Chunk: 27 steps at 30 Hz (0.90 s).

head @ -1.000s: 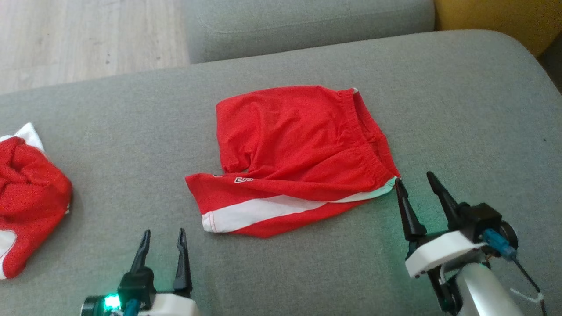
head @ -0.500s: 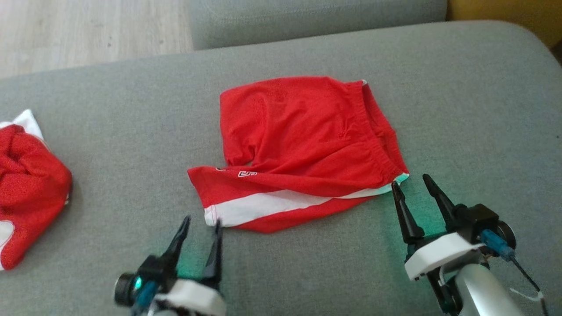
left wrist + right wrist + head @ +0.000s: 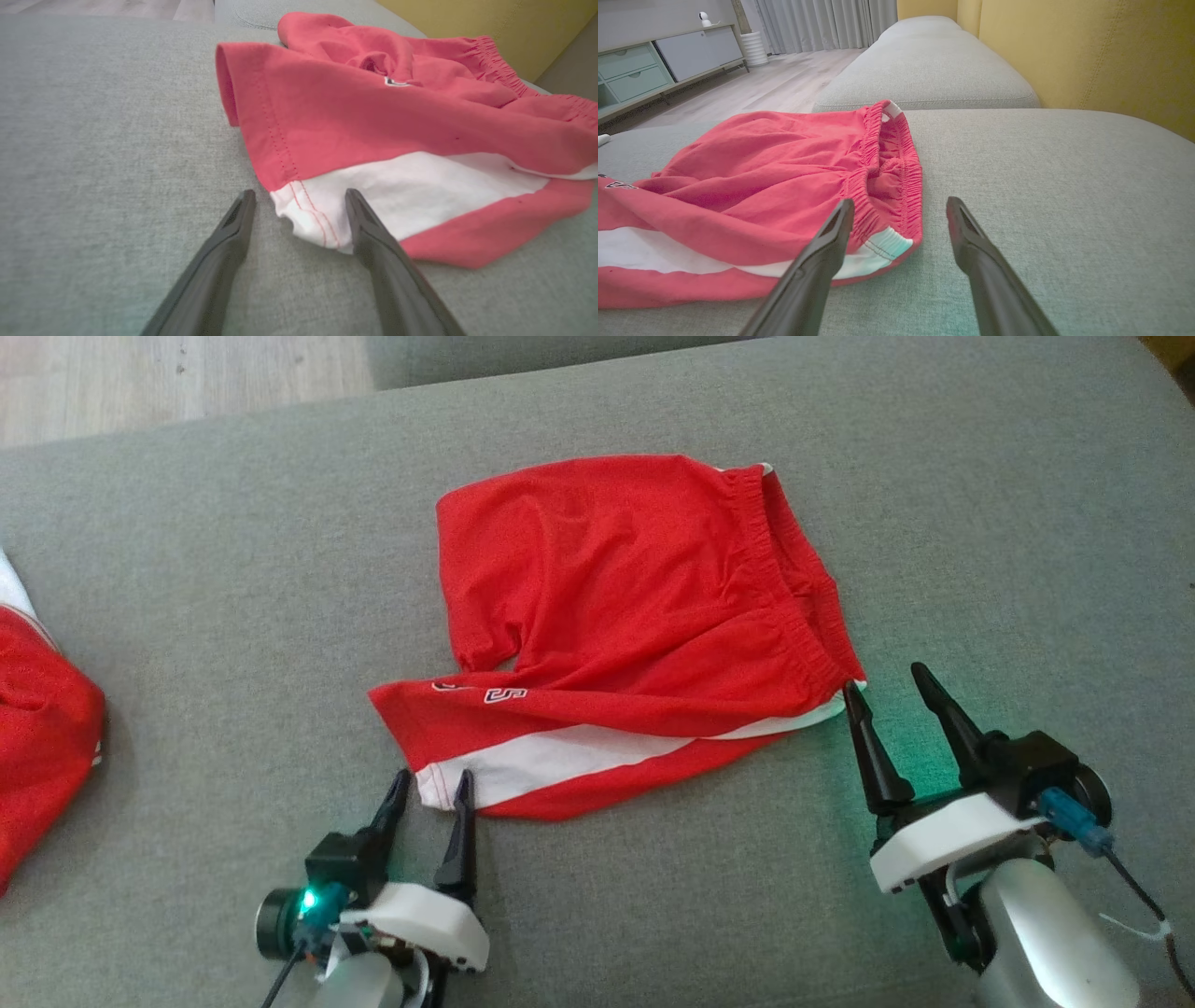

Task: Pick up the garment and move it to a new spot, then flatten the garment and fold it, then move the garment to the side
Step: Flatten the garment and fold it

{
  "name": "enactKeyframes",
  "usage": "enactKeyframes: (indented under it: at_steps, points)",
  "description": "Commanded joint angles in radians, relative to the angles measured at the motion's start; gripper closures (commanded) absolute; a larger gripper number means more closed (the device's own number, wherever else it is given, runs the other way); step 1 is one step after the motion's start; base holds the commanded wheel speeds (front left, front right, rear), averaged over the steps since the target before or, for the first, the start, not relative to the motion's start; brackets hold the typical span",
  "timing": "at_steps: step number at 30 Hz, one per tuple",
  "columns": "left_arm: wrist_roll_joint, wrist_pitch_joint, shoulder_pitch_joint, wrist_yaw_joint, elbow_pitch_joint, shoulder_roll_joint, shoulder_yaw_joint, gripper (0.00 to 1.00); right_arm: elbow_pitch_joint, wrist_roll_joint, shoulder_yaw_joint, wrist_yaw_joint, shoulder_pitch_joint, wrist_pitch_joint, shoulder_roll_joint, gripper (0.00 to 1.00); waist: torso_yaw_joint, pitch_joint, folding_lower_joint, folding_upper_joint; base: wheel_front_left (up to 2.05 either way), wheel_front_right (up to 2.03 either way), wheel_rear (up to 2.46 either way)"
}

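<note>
The garment (image 3: 635,616) is a pair of red shorts with a white side stripe, lying roughly flat on the grey sofa cushion (image 3: 1027,523). My left gripper (image 3: 432,786) is open at the hem corner of the near leg; in the left wrist view the white hem (image 3: 308,219) sits between its fingers (image 3: 373,242). At the waistband's near corner my right gripper (image 3: 884,677) stands open. The right wrist view has the elastic waistband (image 3: 896,186) just ahead of that gripper (image 3: 900,207), the corner lying between the tips.
A second red and white garment (image 3: 37,737) lies bunched at the cushion's left edge. Wooden floor (image 3: 140,373) lies beyond the far edge. Another grey cushion (image 3: 924,65) and a yellow backrest (image 3: 1087,56) stand to the right.
My left gripper has advanced forward and to the right up to the hem corner. The camera has tilted down, shifting the picture. The right gripper has stayed at the waistband corner.
</note>
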Motion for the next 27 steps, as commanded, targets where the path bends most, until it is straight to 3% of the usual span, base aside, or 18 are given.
enactKeyframes:
  at_steps: [1,2,7,14,20,27]
  points:
    - [-0.01,-0.004,-0.03,-0.003,-0.005,0.002,0.01,0.78,-0.035,0.009,0.013,-0.001,-0.025,-0.011,-0.014,0.0,0.001,0.003,-0.0001,0.0,0.0,0.0,0.0]
    - [-0.014,-0.004,-0.033,-0.007,-0.001,0.002,0.002,1.0,-0.035,0.009,0.011,-0.001,-0.026,-0.011,-0.013,0.0,0.003,0.005,-0.0001,0.0,0.0,0.0,0.0]
    - [-0.021,-0.004,-0.043,0.004,-0.025,0.002,0.004,1.0,-0.039,0.011,0.007,-0.001,-0.021,-0.011,-0.009,0.0,0.028,0.0,-0.0001,0.0,0.0,0.0,0.0]
    - [0.055,-0.004,-0.008,0.043,-0.139,0.002,0.11,1.0,-0.053,0.03,0.055,-0.001,-0.004,-0.011,-0.031,0.0,0.083,-0.015,-0.0001,0.0,0.0,0.0,0.0]
    - [0.098,-0.004,0.036,0.036,-0.182,0.002,0.205,1.0,-0.06,0.064,0.187,-0.001,0.01,-0.011,-0.085,0.0,0.111,-0.024,-0.0001,0.0,0.0,0.0,0.0]
    - [0.1,-0.004,0.045,0.02,-0.186,0.002,0.233,1.0,-0.039,0.098,0.339,-0.001,-0.014,-0.011,-0.177,0.0,0.111,-0.022,-0.0001,0.0,0.0,0.0,0.0]
